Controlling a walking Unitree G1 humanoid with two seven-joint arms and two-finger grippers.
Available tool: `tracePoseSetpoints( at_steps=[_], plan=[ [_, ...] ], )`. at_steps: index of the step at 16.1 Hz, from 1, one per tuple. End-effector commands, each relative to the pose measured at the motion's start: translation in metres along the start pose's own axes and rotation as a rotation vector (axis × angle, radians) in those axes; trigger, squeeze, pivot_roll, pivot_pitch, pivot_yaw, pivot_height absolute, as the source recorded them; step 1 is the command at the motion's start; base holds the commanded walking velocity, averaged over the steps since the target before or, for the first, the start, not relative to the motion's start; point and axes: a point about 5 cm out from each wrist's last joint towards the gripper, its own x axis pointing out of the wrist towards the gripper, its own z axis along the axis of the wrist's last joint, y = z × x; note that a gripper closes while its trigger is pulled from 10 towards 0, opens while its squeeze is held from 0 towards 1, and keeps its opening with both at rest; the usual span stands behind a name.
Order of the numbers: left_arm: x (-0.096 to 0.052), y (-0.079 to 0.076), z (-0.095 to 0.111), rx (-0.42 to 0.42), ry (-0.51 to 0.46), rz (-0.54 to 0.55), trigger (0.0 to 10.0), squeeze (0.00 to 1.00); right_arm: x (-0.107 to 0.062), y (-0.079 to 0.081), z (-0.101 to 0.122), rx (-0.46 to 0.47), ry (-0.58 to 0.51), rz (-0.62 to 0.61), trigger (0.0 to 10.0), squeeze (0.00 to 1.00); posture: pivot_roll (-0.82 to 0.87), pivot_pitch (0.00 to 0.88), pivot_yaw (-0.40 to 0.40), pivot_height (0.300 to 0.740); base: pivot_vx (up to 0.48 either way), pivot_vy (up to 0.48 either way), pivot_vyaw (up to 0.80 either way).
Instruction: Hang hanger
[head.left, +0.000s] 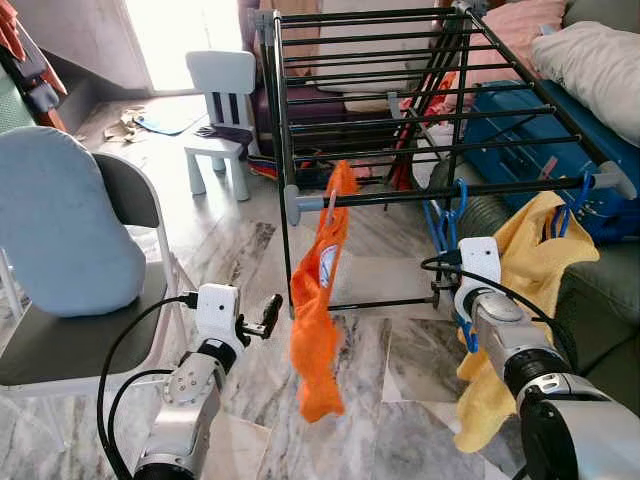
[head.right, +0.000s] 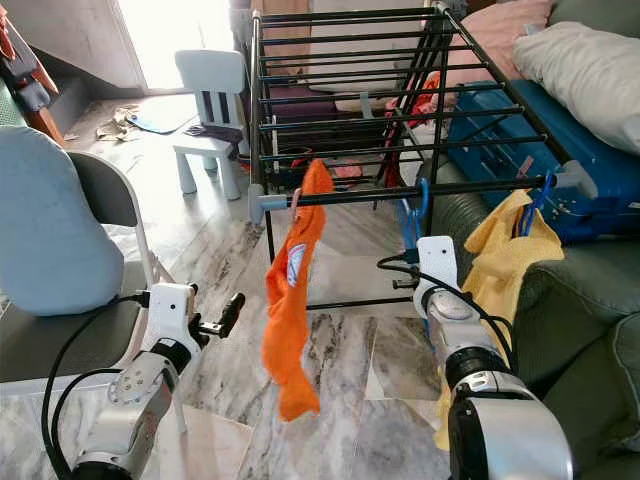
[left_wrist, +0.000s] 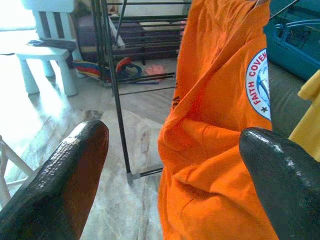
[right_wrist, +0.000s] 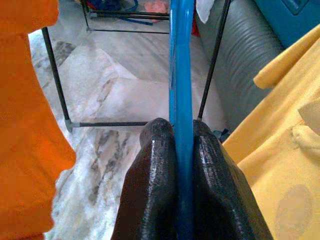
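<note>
- while the right gripper (right_wrist: 182, 150) has its jaws closed tight on the blue hanger (right_wrist: 181, 75), the hanger rises straight out ahead of the fingertips, its hook near the front rail (head.left: 470, 190) of the drying rack (head.left: 400, 60); whether the hook is already over the rail is unclear.
- letting go early could drop the hanger to the marble floor (head.left: 400, 370).
- the pinch is on a thin strip, so the hanger may twist between the pads and the hook miss the rail.
- just beside those jaws hangs the yellow garment (head.left: 520, 290); a sideways drift could snag it.
- the left gripper (left_wrist: 175, 165) is wide open and empty, with the orange shirt (head.left: 318, 300) just ahead of its fingertips; a forward nudge could pull the shirt off.
</note>
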Motion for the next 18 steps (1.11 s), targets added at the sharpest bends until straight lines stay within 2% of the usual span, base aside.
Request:
tracePoseSetpoints(
  at_steps=[1,6,7,8,9,10,12,13,14,18],
  plan=[
    [0.002,0.001,0.000,0.011,0.014,0.001,10.0,0.00,0.001,0.000,0.004,0.009,-0.005,-0.008,0.0,0.00,-0.09,0.000,0.017,0.740,0.000,0.000,0.00],
    [0.003,-0.001,-0.001,0.008,0.014,-0.002,10.0,0.00,0.001,0.002,0.007,-0.008,-0.021,0.001,0.0,0.00,-0.09,0.000,0.015,0.740,0.000,0.000,0.00],
    [0.003,-0.002,-0.001,0.007,0.013,-0.003,10.0,0.00,0.002,0.007,0.011,-0.019,-0.051,0.039,0.0,0.00,-0.10,0.000,0.016,0.740,0.000,0.000,0.00],
    [0.003,-0.002,-0.001,0.006,0.013,-0.003,10.0,0.00,0.002,0.010,0.013,-0.031,-0.060,0.059,0.7,0.00,-0.10,0.000,0.016,0.740,0.000,0.000,0.00],
    [0.003,-0.002,-0.001,0.006,0.014,-0.003,10.0,0.00,0.002,0.011,0.012,-0.071,-0.058,0.064,3.6,0.00,-0.10,0.000,0.015,0.740,0.000,0.000,0.00],
    [0.003,-0.002,-0.001,0.005,0.015,-0.002,10.0,0.00,0.001,0.011,0.010,-0.092,-0.052,0.056,10.0,0.00,-0.10,0.000,0.015,0.740,0.000,0.000,0.00],
    [0.003,-0.003,-0.001,0.005,0.017,-0.001,10.0,0.00,0.001,0.007,0.007,-0.084,-0.036,0.030,10.0,0.00,-0.10,0.000,0.015,0.740,0.000,0.000,0.00],
    [0.003,-0.003,-0.002,0.004,0.018,0.000,10.0,0.00,0.001,0.006,0.005,-0.078,-0.032,0.022,10.0,0.15,-0.10,0.000,0.015,0.740,0.000,0.000,0.00],
    [0.003,-0.003,-0.002,0.004,0.021,0.000,10.0,0.00,0.000,0.005,0.004,-0.068,-0.030,0.025,10.0,1.00,-0.10,0.000,0.016,0.740,0.000,0.000,0.00],
    [0.005,-0.003,-0.002,0.004,0.025,-0.001,10.0,0.00,0.000,0.001,0.005,-0.080,-0.028,-0.006,10.0,1.00,-0.10,0.000,0.017,0.740,0.000,0.000,0.00]
  ],
)
